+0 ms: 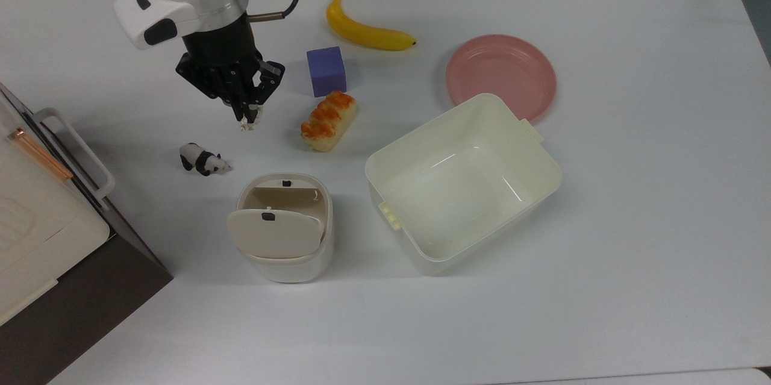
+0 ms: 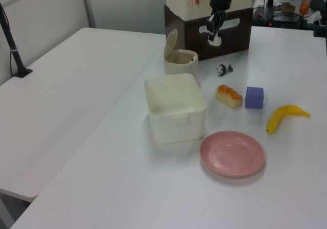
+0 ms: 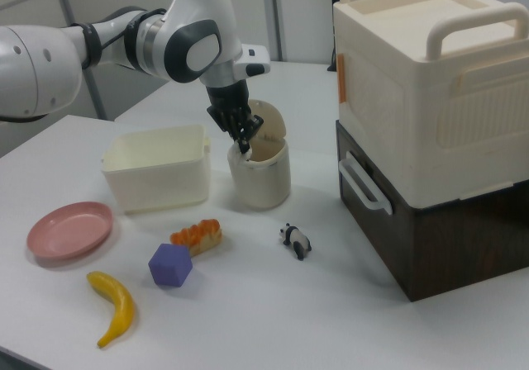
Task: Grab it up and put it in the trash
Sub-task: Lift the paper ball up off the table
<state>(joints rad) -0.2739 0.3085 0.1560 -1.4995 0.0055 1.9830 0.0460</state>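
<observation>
One gripper (image 1: 247, 121) pinches one paper ball (image 1: 247, 126) above the table; one bin (image 1: 283, 225), lid up, one tub (image 1: 545, 159).

Top view overhead; left, right views face across table (image 1: 632, 288).

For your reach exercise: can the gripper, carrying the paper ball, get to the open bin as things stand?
Probably yes. The gripper holds the paper ball above the table, the bin has its lid up, and nothing stands between them.
</observation>
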